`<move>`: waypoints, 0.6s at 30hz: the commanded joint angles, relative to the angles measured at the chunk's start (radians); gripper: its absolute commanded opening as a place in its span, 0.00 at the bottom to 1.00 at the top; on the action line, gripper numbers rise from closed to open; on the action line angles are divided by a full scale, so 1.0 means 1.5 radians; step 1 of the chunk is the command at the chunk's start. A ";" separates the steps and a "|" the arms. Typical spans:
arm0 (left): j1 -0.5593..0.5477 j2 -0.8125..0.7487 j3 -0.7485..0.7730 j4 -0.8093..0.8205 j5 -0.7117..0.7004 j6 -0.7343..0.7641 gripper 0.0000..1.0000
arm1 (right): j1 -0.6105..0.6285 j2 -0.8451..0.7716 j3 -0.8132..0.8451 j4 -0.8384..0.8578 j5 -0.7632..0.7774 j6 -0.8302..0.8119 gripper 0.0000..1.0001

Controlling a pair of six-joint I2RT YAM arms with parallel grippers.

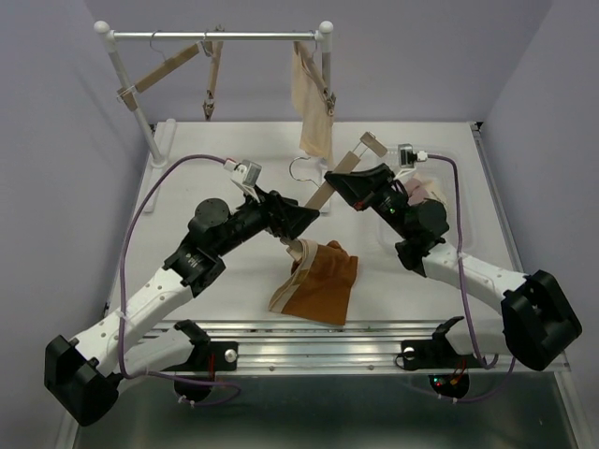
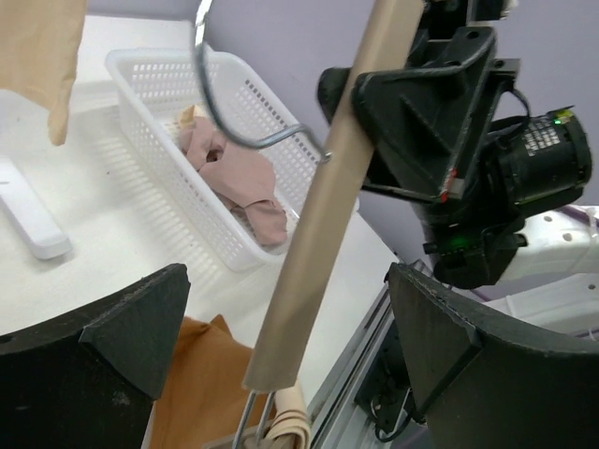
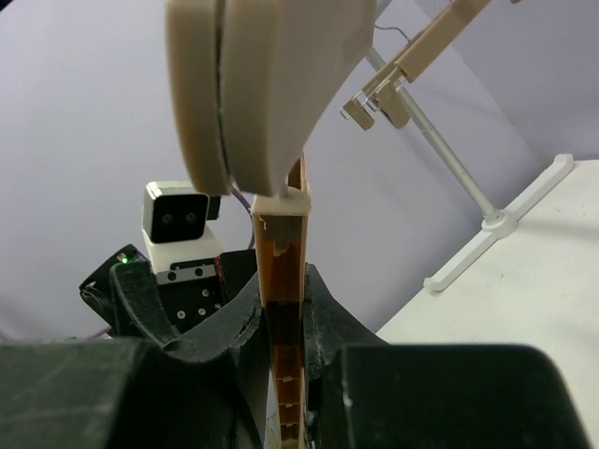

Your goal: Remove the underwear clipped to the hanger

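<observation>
My right gripper [image 1: 342, 182] is shut on the bar of a wooden hanger [image 1: 348, 166] and holds it tilted above the table; the right wrist view shows its jaws [image 3: 283, 309] clamped on the bar [image 3: 284, 271]. The rust-brown underwear [image 1: 318, 281] hangs from the hanger's lower end and drapes onto the table. My left gripper [image 1: 301, 224] is open, its jaws on either side of that lower end [image 2: 281, 327], not touching it. The cream underwear [image 1: 314, 103] hangs clipped on the back rack. The pinkish-beige underwear [image 2: 239, 178] lies in a white basket [image 2: 164, 70].
A white rack [image 1: 220, 37] stands at the table's back, with two empty wooden hangers. The basket [image 1: 432, 192] sits at the right, behind my right arm. A metal rail [image 1: 309, 341] runs along the near edge.
</observation>
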 commanded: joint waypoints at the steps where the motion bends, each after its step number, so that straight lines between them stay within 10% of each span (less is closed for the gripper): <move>1: 0.003 -0.027 0.005 -0.067 -0.040 0.022 0.99 | -0.001 -0.035 0.001 -0.005 0.024 -0.012 0.01; 18: 0.018 -0.067 -0.017 -0.111 -0.024 0.007 0.99 | -0.001 -0.025 0.047 -0.032 0.048 -0.062 0.01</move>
